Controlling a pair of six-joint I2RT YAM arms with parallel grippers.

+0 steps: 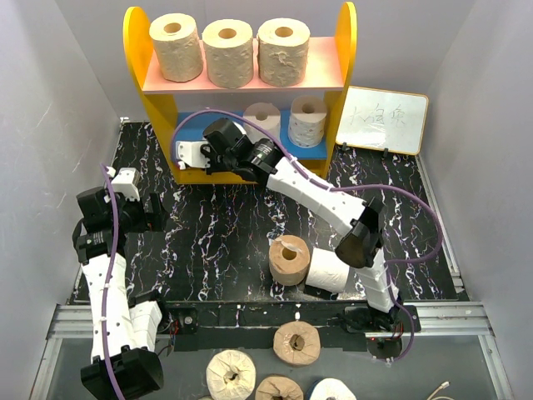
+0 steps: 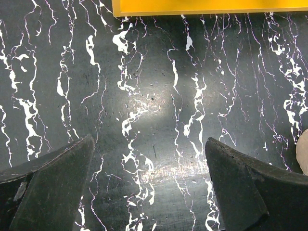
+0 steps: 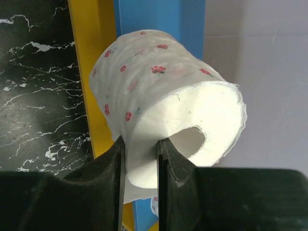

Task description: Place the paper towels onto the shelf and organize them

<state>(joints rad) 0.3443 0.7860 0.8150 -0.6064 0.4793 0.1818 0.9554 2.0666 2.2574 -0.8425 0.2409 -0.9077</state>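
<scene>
The shelf (image 1: 158, 108) holds three tan rolls (image 1: 228, 52) on its pink upper board and two pale rolls (image 1: 306, 119) on the right of its blue lower board. My right gripper (image 1: 201, 155) reaches to the left end of the lower board, shut on the wall of the white roll with pink dots (image 3: 163, 101), one finger inside its hollow centre (image 3: 140, 159). A tan roll (image 1: 289, 258) and a white roll (image 1: 331, 271) lie on the table by the right arm. My left gripper (image 1: 152, 212) is open and empty over the bare table (image 2: 149, 183).
A small white writing board (image 1: 383, 119) leans right of the shelf. Several more rolls (image 1: 296, 342) lie in front of the table's near edge. The yellow side panel (image 3: 89, 72) and blue board (image 3: 159, 19) stand just behind the held roll. Grey walls close in on both sides.
</scene>
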